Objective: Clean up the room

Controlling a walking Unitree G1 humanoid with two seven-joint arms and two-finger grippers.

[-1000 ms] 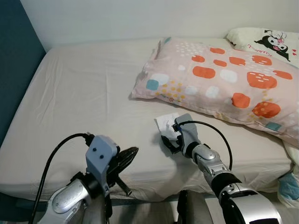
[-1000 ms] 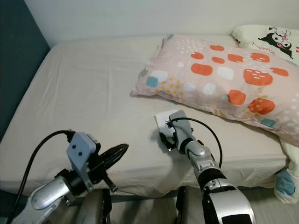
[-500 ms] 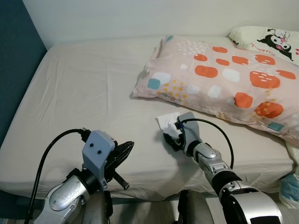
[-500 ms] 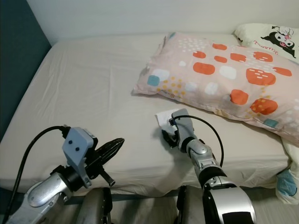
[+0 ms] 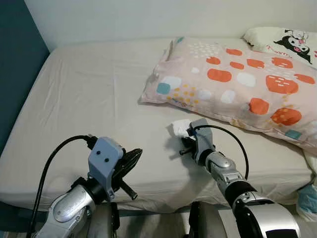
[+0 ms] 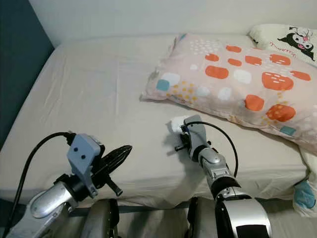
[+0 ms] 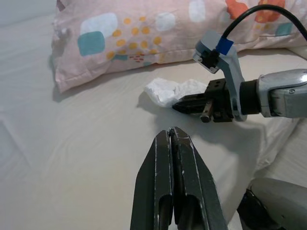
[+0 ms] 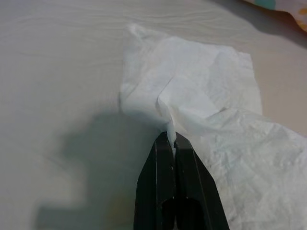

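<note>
Beige bed sheet (image 5: 89, 99) below the patterned pillow (image 5: 233, 84): my right gripper (image 8: 171, 140), pinched closed on the white tissue (image 8: 201, 110), should lift straight up slowly; my left gripper (image 7: 173, 139) idles closed.

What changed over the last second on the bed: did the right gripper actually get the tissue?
Yes. The right gripper, open over the white tissue a second ago, has shut on its edge, bunching it up off the sheet. The left gripper stays shut above the bed edge, and the patterned pillow has not moved.
</note>
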